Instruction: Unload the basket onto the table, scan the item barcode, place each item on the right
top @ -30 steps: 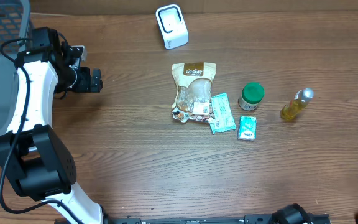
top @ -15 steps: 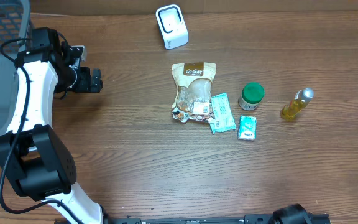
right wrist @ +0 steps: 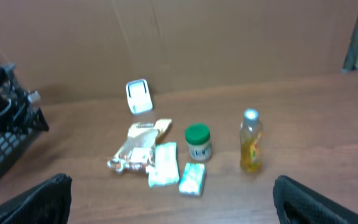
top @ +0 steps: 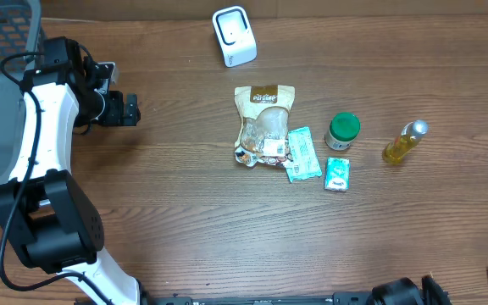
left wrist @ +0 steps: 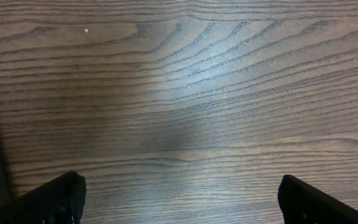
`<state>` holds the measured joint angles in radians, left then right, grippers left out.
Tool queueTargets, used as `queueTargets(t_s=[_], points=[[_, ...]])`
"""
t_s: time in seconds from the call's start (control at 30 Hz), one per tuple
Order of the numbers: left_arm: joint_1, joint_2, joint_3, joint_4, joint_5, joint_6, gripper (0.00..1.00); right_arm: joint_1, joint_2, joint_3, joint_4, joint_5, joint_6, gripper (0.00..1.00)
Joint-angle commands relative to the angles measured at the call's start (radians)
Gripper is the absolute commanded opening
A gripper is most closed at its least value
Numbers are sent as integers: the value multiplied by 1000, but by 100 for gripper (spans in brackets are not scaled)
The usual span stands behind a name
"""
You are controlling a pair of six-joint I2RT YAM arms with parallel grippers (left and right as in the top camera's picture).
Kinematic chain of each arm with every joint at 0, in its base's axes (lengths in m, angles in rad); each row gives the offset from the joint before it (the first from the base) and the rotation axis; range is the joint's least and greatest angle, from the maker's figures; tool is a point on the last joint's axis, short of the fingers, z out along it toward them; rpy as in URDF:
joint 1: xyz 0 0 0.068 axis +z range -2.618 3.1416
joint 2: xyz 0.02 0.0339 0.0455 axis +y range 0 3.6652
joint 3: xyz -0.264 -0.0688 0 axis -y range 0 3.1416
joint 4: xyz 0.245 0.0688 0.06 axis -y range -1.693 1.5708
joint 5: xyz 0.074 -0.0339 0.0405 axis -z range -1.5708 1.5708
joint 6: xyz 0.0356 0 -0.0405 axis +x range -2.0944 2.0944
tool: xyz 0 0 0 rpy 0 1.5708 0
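Five items cluster mid-table, well apart from both arms: a snack bag (top: 265,125), a teal packet (top: 303,154) touching its right edge, a small green box (top: 338,174), a green-lidded jar (top: 343,131) and an upright bottle (right wrist: 250,142). The white scanner (top: 234,36) stands beyond them, near the far edge. The left gripper (top: 130,111) hangs open and empty over the bare table (top: 185,220) beside the basket (top: 7,25). The right gripper (right wrist: 179,206), equally wide and empty, faces them from the near side. Likely trouble: closing on the bag drags the packet along, or a sweeping wrist topples the bottle.

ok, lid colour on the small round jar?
Green: the small white jar's lid shows best in the overhead view.
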<state>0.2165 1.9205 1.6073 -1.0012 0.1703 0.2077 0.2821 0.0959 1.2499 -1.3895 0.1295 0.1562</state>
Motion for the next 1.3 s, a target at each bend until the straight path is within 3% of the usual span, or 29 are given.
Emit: queueTargets(t_s=[0.0, 0.27, 0.6, 0.73, 0.8, 0.93, 1.13, 1.27], points=[[-3, -3, 18, 1, -2, -14, 99, -3, -76, -102, 92, -3, -1, 100], [-3, -3, 18, 1, -2, -14, 100, -3, -91, -361, 454, -21, 0, 100], [-3, -3, 18, 1, -2, -14, 100, -3, -92, -881, 1234, -64, 4, 100], [-3, -3, 18, 1, -2, -14, 100, -3, -92, -1135, 1592, -64, 82, 100], [-3, -3, 18, 1, -2, -14, 99, -3, -92, -1213, 1693, -64, 111, 100], [-3, -3, 18, 1, -2, -14, 100, -3, -92, -1242, 1647, -48, 129, 100], [-3, -3, 18, 1, -2, -14, 99, -11, -92, -1242, 1335, -17, 128, 100], [-3, -3, 18, 1, -2, -14, 100, -76, -92, -1242, 1315, -18, 73, 100]])
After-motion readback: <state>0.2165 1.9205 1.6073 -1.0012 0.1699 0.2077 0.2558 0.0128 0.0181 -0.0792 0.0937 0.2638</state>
